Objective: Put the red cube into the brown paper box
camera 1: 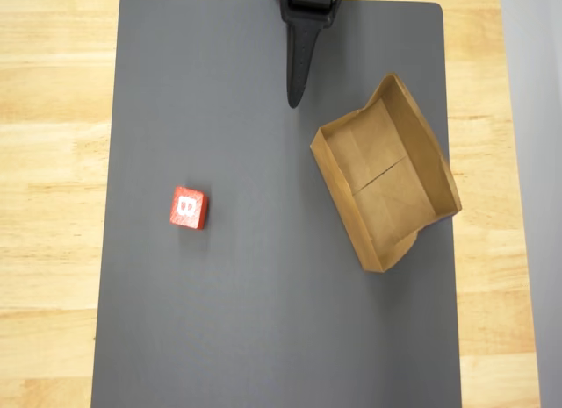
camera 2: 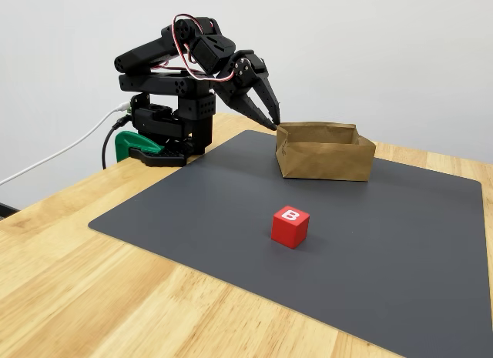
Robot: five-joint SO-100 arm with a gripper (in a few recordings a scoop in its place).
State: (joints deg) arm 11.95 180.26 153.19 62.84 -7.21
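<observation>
Black arm (camera 2: 173, 85), red and white servo wires, pointed pincer (camera 2: 262, 112), seemingly green clamp (camera 2: 135, 145).

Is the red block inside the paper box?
No, the cube sits on the grey mat, well apart from the box, which has nothing in it.

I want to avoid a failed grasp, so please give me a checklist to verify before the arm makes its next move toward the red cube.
1. Red cube free on the mat, nothing touching it: ok.
2. Cube lies flat, letter face up: ok.
3. Gripper empty: ok.
4. Fingers open wide enough for the cube: not ok; they are closed.
5. Brown paper box empty and open side up: ok.
6. Path from gripper to cube free of obstacles: ok; the box lies to the other side in the overhead view.
</observation>
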